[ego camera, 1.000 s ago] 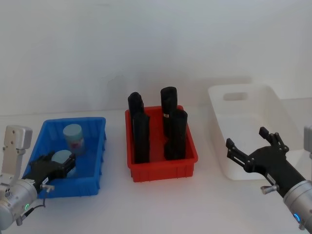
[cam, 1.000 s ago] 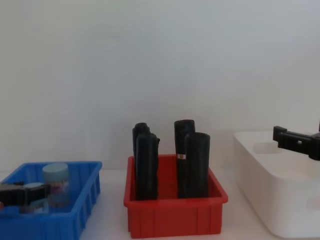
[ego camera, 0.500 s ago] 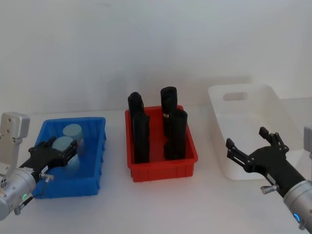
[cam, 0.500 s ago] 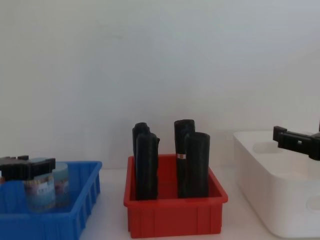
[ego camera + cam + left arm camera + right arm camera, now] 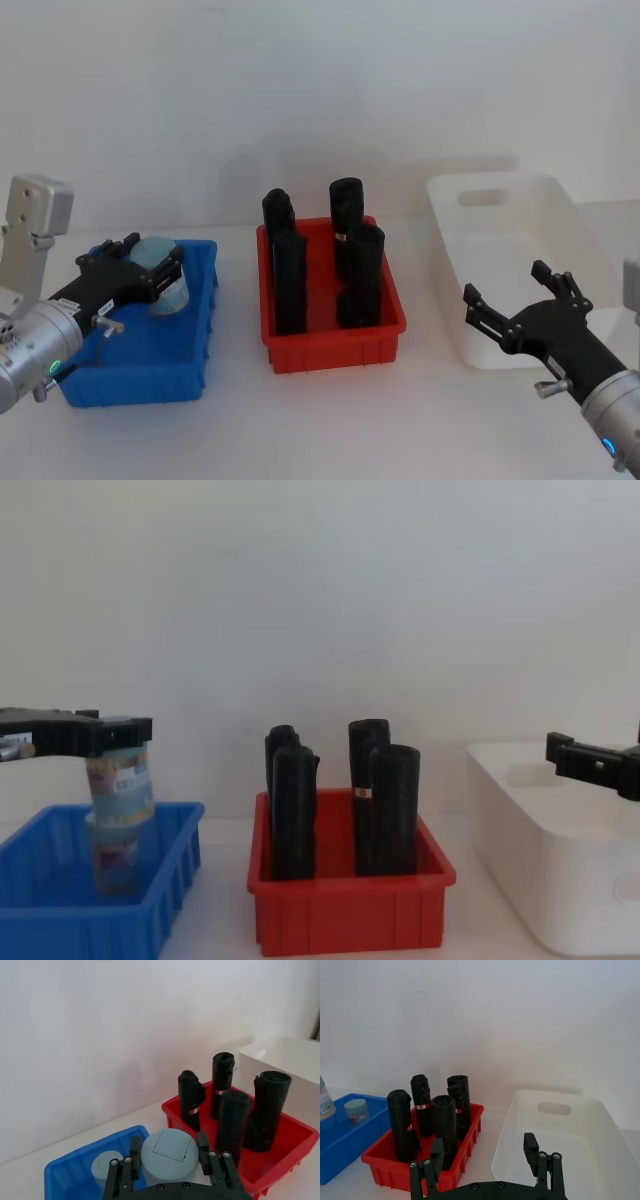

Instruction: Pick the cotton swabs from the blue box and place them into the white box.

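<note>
Two jars of cotton swabs are on view, and neither is seen whole. The held jar has its pale lid tucked between the fingers of the left gripper, which is clenched on it and carries it in the air over the blue box; in the chest view its base is about level with the box's far rim. The second jar stands upright inside that box, directly beneath in this view, with its lower end showing just above the near wall's rim. In the head view the left gripper and its jar cover most of it, and in the right wrist view the held jar is cut off at the frame's edge. Both jars carry colourful labels, but the print is too small to read. One of the black rolls wears a narrow white band with no legible writing. Four such rolls stand upright in the red bin, which sits between the blue box and the white box; the white box is cut off at the chest view's right side. The right gripper hovers at the white box's near edge, well apart from the jars, its fingers spread wide.
</note>
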`<control>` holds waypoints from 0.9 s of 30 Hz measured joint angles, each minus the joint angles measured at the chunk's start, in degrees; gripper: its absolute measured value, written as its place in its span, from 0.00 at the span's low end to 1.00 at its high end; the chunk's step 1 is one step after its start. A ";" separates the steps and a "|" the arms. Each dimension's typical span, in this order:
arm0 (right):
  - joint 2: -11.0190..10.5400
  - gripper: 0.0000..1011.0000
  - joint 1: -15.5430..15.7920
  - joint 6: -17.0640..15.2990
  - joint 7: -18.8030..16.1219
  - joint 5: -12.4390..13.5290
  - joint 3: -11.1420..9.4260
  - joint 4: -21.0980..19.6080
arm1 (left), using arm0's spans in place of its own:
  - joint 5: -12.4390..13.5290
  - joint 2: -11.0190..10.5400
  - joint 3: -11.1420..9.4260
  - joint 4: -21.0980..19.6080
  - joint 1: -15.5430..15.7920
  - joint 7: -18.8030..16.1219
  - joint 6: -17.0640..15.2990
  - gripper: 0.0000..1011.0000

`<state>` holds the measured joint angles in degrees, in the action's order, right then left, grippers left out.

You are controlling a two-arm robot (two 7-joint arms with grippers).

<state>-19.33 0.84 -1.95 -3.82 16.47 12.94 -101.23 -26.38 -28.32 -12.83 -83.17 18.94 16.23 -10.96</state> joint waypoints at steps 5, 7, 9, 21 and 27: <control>0.00 0.99 0.00 0.00 0.00 0.00 0.00 0.00 | 0.05 -0.22 0.01 -3.45 0.58 2.30 -2.74 0.66; 0.00 0.99 0.00 0.00 0.00 0.00 0.00 0.00 | 0.07 -0.22 -0.08 -4.76 0.96 3.49 -4.04 0.66; 0.00 0.99 0.00 0.00 0.00 0.00 0.00 0.00 | 0.08 -0.22 -0.16 -5.47 1.22 4.29 -4.82 0.66; 0.00 0.99 0.00 0.00 0.00 0.00 0.00 0.00 | 0.53 1.15 -1.60 -9.85 4.38 11.55 -10.67 0.66; 0.00 0.99 0.00 0.00 0.00 0.00 0.00 0.00 | 0.80 1.92 -2.36 -11.25 5.76 14.08 -12.88 0.66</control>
<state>-19.33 0.84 -1.95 -3.82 16.46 12.94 -101.23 -25.59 -26.40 -15.19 -94.42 24.70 30.31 -23.84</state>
